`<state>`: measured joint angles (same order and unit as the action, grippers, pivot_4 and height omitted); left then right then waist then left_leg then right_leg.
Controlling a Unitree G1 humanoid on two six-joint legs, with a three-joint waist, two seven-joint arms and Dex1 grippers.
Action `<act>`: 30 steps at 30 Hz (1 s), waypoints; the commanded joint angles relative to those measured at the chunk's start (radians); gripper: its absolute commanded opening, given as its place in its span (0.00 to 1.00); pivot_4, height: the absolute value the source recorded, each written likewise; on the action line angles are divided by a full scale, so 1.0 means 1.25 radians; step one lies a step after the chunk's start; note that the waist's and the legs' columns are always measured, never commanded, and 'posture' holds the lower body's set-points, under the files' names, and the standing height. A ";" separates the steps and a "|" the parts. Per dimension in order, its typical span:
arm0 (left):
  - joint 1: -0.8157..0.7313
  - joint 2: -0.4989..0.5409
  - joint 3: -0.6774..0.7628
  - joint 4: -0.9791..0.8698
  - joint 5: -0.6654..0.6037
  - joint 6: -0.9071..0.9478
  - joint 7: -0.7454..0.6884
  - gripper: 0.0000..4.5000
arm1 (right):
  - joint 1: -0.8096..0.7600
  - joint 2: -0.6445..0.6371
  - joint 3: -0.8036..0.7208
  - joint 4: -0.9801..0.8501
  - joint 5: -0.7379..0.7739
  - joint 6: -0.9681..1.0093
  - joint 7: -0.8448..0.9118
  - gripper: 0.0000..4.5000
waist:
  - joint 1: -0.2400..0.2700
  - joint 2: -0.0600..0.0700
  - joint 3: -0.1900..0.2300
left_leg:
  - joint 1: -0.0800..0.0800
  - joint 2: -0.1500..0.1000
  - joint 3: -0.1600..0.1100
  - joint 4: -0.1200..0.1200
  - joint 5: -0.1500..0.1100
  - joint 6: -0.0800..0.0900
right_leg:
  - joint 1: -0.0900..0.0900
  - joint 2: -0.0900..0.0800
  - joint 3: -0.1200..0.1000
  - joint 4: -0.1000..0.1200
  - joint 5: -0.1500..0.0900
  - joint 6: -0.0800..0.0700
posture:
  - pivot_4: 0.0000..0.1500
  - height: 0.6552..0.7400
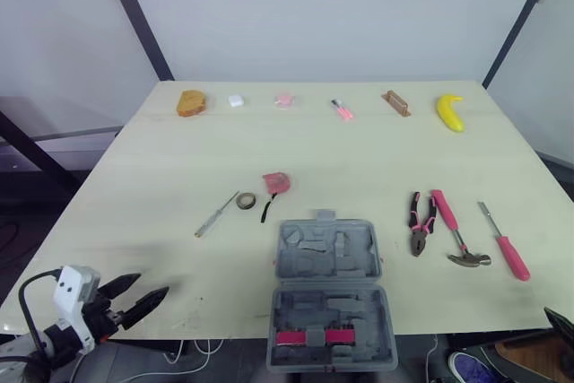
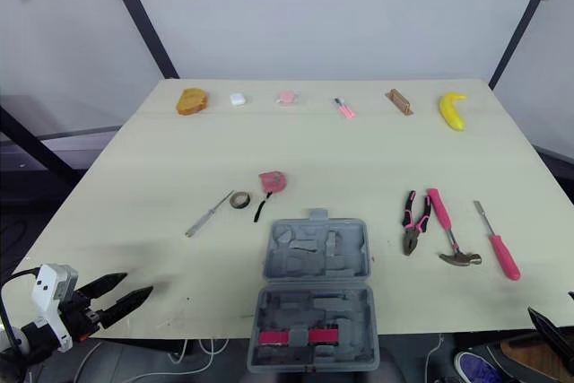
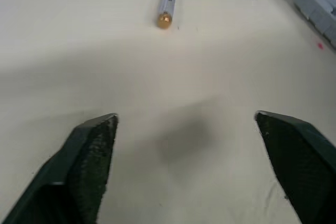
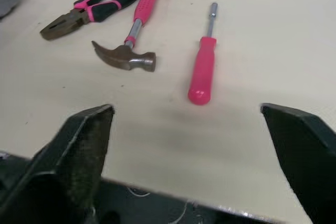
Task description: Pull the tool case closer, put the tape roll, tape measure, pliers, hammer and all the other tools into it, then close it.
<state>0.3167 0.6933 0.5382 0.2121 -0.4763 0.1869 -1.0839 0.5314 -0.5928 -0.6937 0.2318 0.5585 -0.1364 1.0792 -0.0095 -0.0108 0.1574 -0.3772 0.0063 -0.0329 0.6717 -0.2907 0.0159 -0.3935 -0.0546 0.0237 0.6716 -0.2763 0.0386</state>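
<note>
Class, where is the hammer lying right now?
In the left eye view, the hammer lies on the right side of the table, between the pliers and the pink-handled screwdriver.

Soft, even light over a pale wooden tabletop [image 1: 377, 159]

The white back wall [image 1: 341, 15] is bright and flat; a faint broad shadow lies on the tabletop near the left pincer [image 1: 153, 284]; in the left wrist view a dim grey patch sits between its black fingers [image 3: 89, 150]; in the right wrist view the pink-handled screwdriver [image 4: 202, 72] and steel-headed hammer [image 4: 128, 51] cast thin, soft-edged shadows close beside them.
</note>
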 commanded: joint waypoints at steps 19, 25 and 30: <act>-0.381 0.235 -0.385 -0.120 0.231 0.081 -0.061 1.00 | -0.139 -0.083 0.216 -0.432 0.078 0.236 0.002 0.99 | -0.001 0.000 0.001 | -0.002 0.000 0.000 -0.001 0.000 0.000 | -0.002 0.003 -0.002 0.000 0.003 0.002 | 1.00 1.00; -0.660 0.294 -0.595 -0.025 0.421 0.025 -0.174 1.00 | -0.244 -0.084 0.286 -0.475 0.094 0.251 0.024 0.99 | 0.002 -0.002 0.004 | -0.003 -0.002 -0.002 0.000 0.000 0.000 | -0.002 0.008 -0.006 0.001 0.003 0.002 | 1.00 1.00; -0.799 0.257 -0.713 0.017 0.544 0.009 -0.220 1.00 | -0.269 -0.080 0.339 -0.440 0.059 0.199 0.090 0.99 | -0.001 -0.002 0.004 | -0.004 -0.003 -0.001 0.000 0.000 0.000 | -0.002 0.008 -0.005 0.000 0.002 0.003 | 1.00 1.00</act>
<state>-0.6486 1.0093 -0.3091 0.2269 0.1368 0.2193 -1.3321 0.2046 -0.6892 -0.2702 -0.3221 0.6455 0.1503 1.1637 -0.0109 -0.0138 0.1630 -0.3827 0.0023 -0.0347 0.6717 -0.2904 0.0160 -0.3968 -0.0450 0.0172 0.6709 -0.2741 0.0425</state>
